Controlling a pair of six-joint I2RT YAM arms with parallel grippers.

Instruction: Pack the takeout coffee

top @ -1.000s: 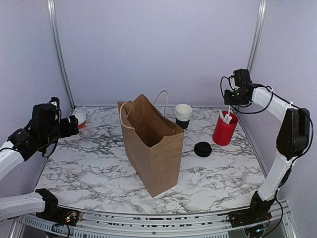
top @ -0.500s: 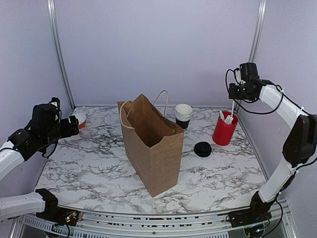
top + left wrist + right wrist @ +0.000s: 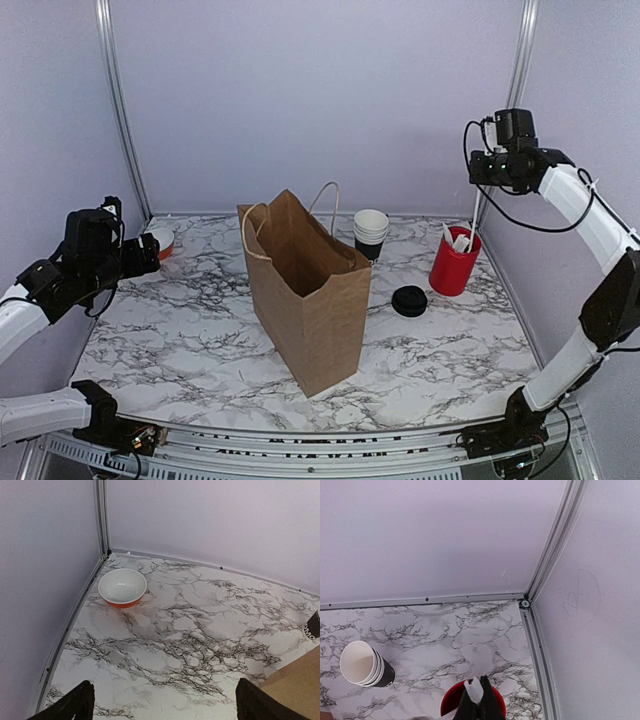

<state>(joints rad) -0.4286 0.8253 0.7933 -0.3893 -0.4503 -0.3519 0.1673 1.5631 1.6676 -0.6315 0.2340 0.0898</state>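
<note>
The things for the takeout coffee are in view. A brown paper bag (image 3: 310, 290) stands open in the middle of the table. My right gripper (image 3: 478, 182) (image 3: 481, 689) hangs high above the red holder (image 3: 453, 262) (image 3: 449, 706) and is shut on a thin white stick (image 3: 475, 690). The stick (image 3: 471, 215) hangs down to the holder's mouth. My left gripper (image 3: 148, 255) (image 3: 162, 706) is at the far left, open, with only bare table between its fingers (image 3: 75, 705). It points toward an orange bowl (image 3: 122, 587).
A stack of lidless black cups with white rims (image 3: 370, 233) (image 3: 365, 664) stands behind the bag. A low pile of black lids (image 3: 409, 300) lies left of the holder. The orange bowl (image 3: 160, 241) sits in the back left corner. A bag corner (image 3: 295, 685) shows at the left wrist view's right.
My right arm has risen and swung a little right, drawing the white stick up out of the red holder. The left arm has not moved.
</note>
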